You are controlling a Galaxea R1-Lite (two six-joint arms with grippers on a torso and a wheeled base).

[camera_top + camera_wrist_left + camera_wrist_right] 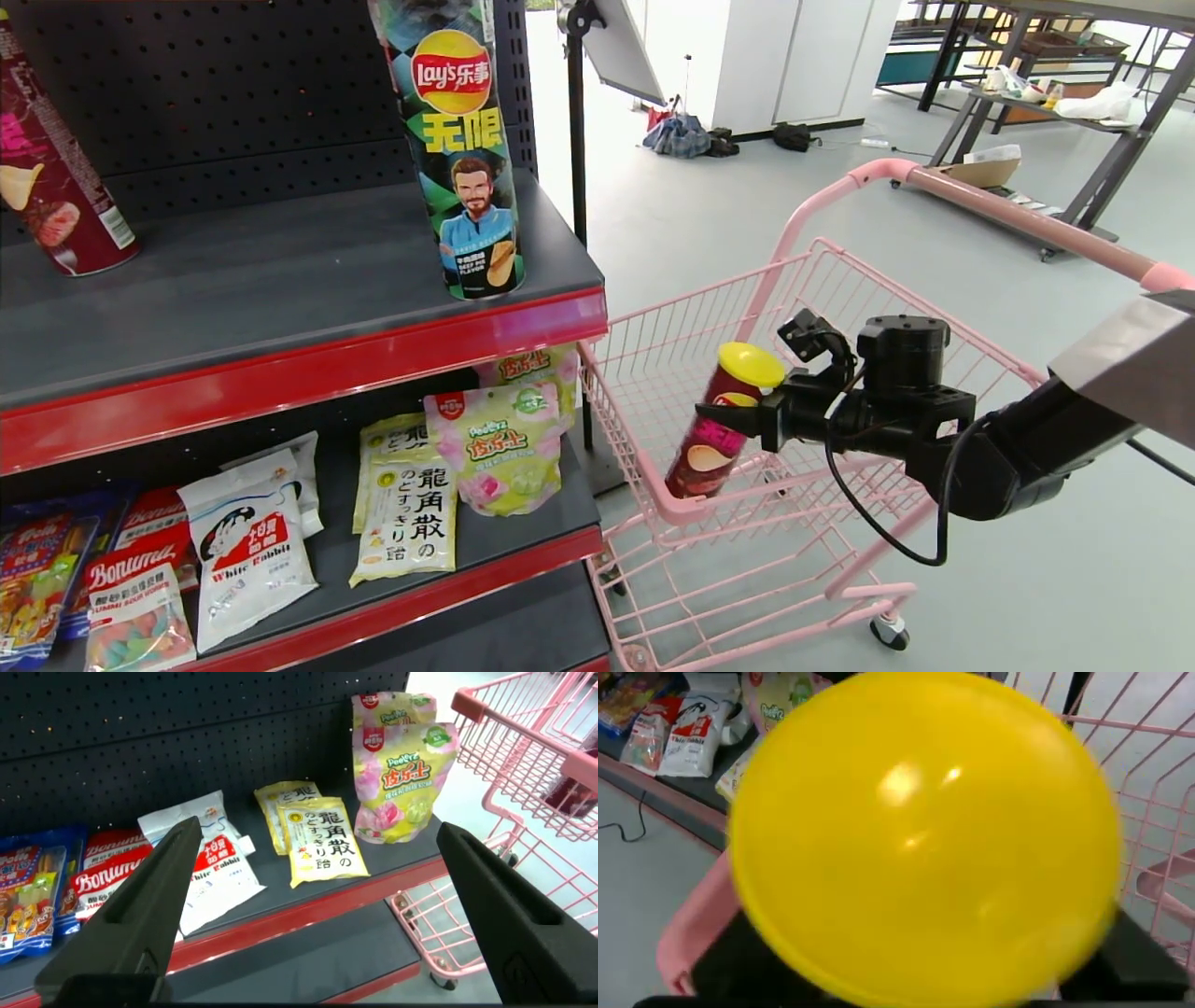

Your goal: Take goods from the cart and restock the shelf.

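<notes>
This is looking like a shop corner set up inside a lab or workshop hall. A shelf [280, 271] with red edging and a pegboard [233, 84] back is carrying chip cans [462, 159] and snack bags [401, 509], and a pink shopping cart [1008, 210] is standing beside it. Behind, metal-framed tabletops [1074, 103] are holding clutter, white cabinets [775, 56] are lining the wall, and bags [691, 138] are lying on the grey floor [747, 215].

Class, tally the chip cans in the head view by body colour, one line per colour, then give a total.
Dark red: 2 (shelf can on the upper shelf; yellow-lidded can in the right gripper)
Green and black: 1 (green can on the same shelf)
Total: 3
</notes>
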